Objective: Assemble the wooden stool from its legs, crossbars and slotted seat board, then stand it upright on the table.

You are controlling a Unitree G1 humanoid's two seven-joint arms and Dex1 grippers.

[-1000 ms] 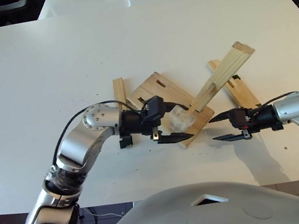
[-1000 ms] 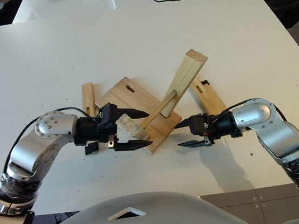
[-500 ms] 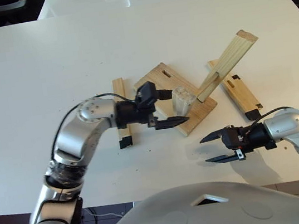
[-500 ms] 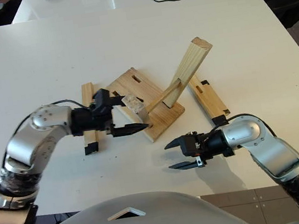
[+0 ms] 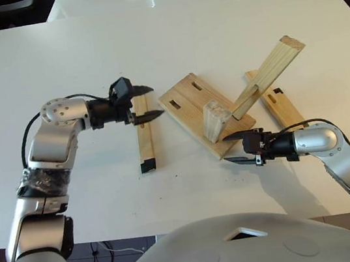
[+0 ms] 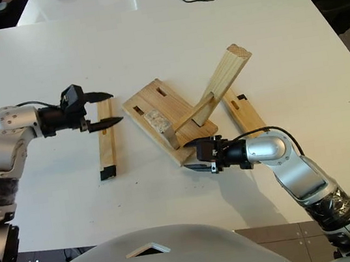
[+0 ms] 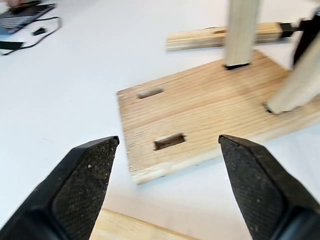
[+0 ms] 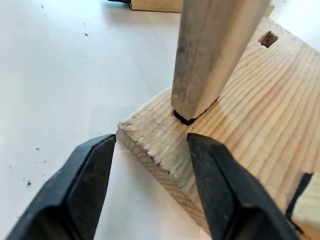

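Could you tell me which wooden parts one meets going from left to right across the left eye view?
Loose leg lying flat → slotted seat board → long tilted leg rising from the board.

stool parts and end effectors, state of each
seat board: flat, two legs slotted in
near leg: standing in its slot
far leg: slotted in, leaning
left loose piece: lying flat
right loose piece: lying flat
left end effector: open, empty
right end effector: open, empty
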